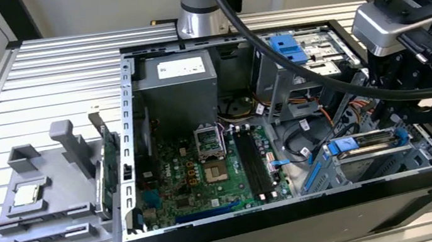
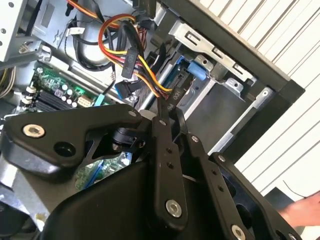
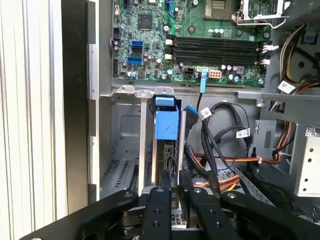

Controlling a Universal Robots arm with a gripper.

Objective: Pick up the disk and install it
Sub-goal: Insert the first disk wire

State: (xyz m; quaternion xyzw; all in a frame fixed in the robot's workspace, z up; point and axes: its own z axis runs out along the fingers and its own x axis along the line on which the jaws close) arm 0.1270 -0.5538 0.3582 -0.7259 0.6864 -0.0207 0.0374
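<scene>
The disk (image 1: 367, 141), silver with a blue plastic rail, stands on edge inside the drive cage (image 1: 391, 163) at the open computer case's corner on the exterior view's right. In the first wrist view I see the disk (image 3: 165, 125) edge-on, its blue rail tab pointing toward the motherboard. My gripper (image 3: 173, 181) is shut on a black cable connector at the end of the disk, one black finger (image 3: 164, 184) pressed to each face. In the second wrist view my gripper (image 2: 171, 114) reaches into the cage beside the disk's blue rail (image 2: 198, 70).
Bundled black, orange and yellow cables (image 3: 225, 165) lie right beside the cage. The green motherboard (image 1: 205, 167) fills the case floor, with the grey power-supply box (image 1: 177, 82) behind. A grey fixture (image 1: 41, 202) holding a small chip stands at the exterior view's left. A hand (image 2: 306, 210) shows outside the case.
</scene>
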